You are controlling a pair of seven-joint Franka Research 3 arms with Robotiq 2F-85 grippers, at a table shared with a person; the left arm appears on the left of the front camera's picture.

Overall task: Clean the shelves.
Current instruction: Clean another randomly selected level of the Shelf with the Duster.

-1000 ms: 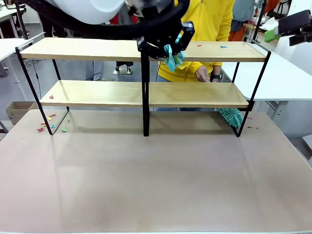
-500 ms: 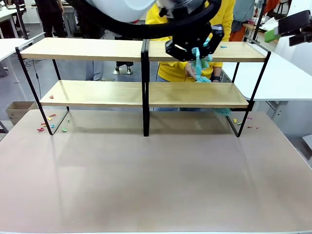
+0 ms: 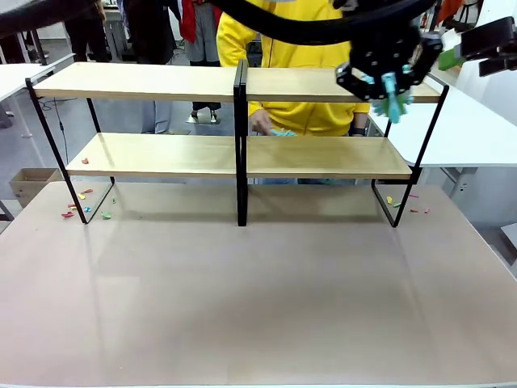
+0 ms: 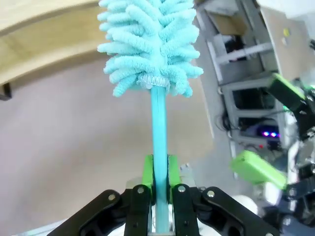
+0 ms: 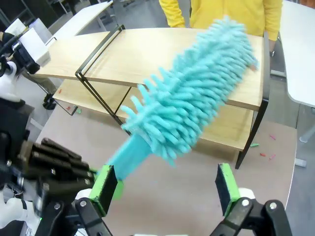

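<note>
The shelves [image 3: 161, 82] stand across the far half of the table, two long light-wood boards on a thin black frame with a black centre post. My left arm reaches across to the right end of the top board. There my left gripper [image 3: 389, 81] is shut on the handle of a teal fluffy duster [image 3: 396, 103]. In the left wrist view the green pads [image 4: 147, 169] clamp the teal handle and the duster [image 4: 150, 44] head points away. My right gripper [image 3: 452, 55] hovers open off the shelves' right end, its fingers [image 5: 106, 189] wide apart, facing the duster [image 5: 197, 108].
A person in yellow stands behind the shelves, one hand [image 3: 260, 123] on the lower board with something teal [image 3: 283, 132]. Coloured scraps [image 3: 81, 206] lie on the table by the left frame leg, and more scraps [image 3: 404, 202] by the right leg. A white table [image 3: 477, 129] adjoins at right.
My left gripper has swept the duster rightward along the top board, from the centre post to its right end. The person's hand has moved left along the lower board.
</note>
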